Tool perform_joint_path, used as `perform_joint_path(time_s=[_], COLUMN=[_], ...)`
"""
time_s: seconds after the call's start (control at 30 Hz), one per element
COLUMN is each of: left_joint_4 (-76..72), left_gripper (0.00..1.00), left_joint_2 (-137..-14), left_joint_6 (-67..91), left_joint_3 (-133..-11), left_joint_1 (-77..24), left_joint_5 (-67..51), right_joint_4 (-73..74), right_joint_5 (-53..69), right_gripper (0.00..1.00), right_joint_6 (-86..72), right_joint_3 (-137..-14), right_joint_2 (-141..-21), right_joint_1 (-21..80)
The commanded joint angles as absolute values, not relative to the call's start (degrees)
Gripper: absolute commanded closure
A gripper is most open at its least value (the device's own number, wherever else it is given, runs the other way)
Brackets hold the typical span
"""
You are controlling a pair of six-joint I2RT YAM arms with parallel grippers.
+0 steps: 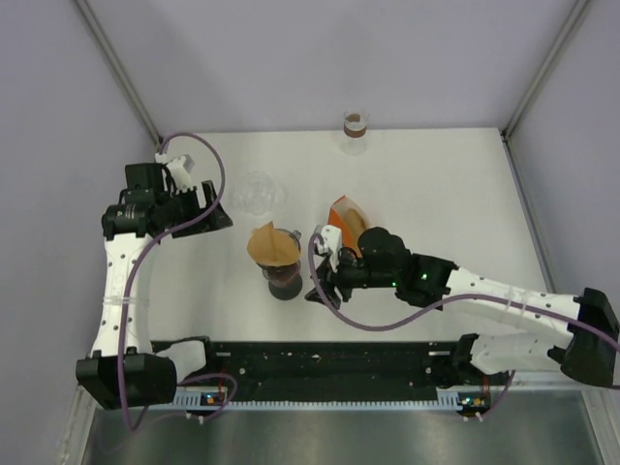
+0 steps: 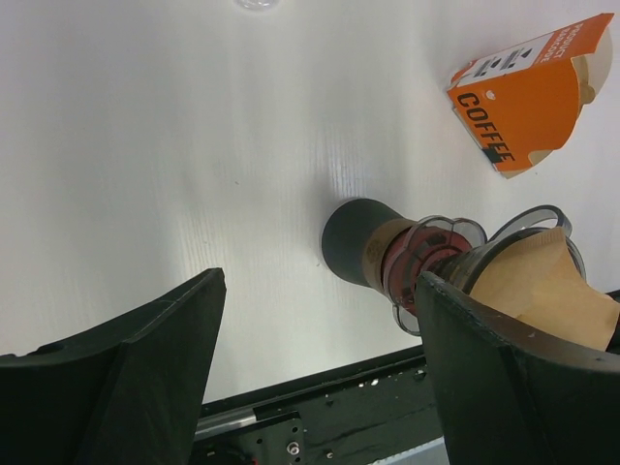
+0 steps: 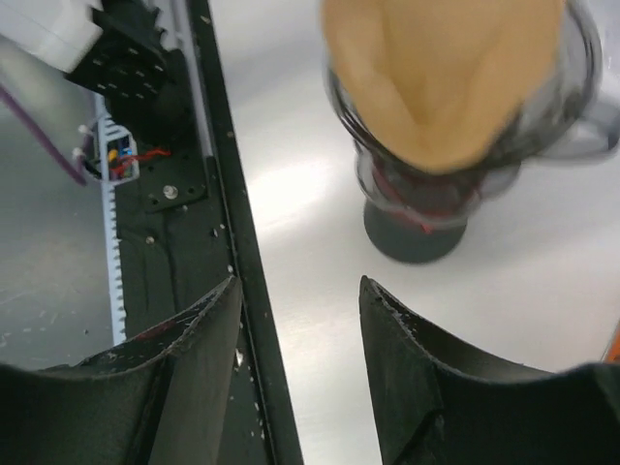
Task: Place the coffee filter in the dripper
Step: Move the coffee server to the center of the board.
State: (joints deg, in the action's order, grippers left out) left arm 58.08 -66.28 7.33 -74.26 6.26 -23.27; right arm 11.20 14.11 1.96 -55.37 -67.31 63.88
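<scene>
The brown paper coffee filter (image 1: 272,244) sits in the clear glass dripper (image 1: 291,260), which rests on a dark stand (image 1: 285,287) at the table's middle. The filter's top edge rises above the rim. My right gripper (image 1: 319,288) hangs just right of the stand, open and empty. In the right wrist view the filter (image 3: 446,77) fills the dripper (image 3: 550,131) ahead of the open gripper (image 3: 298,283). My left gripper (image 1: 211,209) is open and empty, well to the left. The left wrist view shows the gripper (image 2: 322,281), filter (image 2: 544,286) and dripper (image 2: 542,218).
An orange coffee-filter box (image 1: 350,219) lies behind my right wrist, also in the left wrist view (image 2: 531,97). A clear glass vessel (image 1: 258,192) stands behind the dripper, and a small jar (image 1: 356,131) at the far edge. A black rail (image 1: 329,363) runs along the near edge.
</scene>
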Motion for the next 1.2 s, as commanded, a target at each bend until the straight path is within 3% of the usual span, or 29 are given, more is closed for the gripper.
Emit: perform_joint_path(time_s=[0.0, 0.17, 0.37, 0.57, 1.17], left_joint_4=[54.6, 54.4, 54.2, 54.3, 57.7], left_gripper=[0.16, 0.16, 0.16, 0.16, 0.16], left_joint_2=[-65.9, -65.2, -65.0, -64.8, -64.5], left_joint_6=[8.0, 8.0, 8.0, 8.0, 6.8], left_joint_3=[-73.0, -72.6, -72.1, -72.2, -81.3], left_joint_1=[7.3, 7.6, 7.9, 8.4, 9.8], left_joint_5=[-25.6, -25.8, -25.9, -25.8, -18.6], right_joint_4=[-9.3, -23.2, -50.0, -61.9, -55.2], right_joint_5=[22.2, 22.5, 21.9, 21.8, 21.7], right_gripper=[0.50, 0.57, 0.74, 0.80, 0.82], right_joint_6=[-17.4, -26.3, -39.7, -47.7, -47.1], right_joint_3=[-43.5, -35.1, -26.7, -27.8, -47.4], right_joint_2=[-65.9, -73.3, -85.3, -98.5, -115.4], right_joint_1=[55.0, 53.8, 54.4, 54.9, 54.4])
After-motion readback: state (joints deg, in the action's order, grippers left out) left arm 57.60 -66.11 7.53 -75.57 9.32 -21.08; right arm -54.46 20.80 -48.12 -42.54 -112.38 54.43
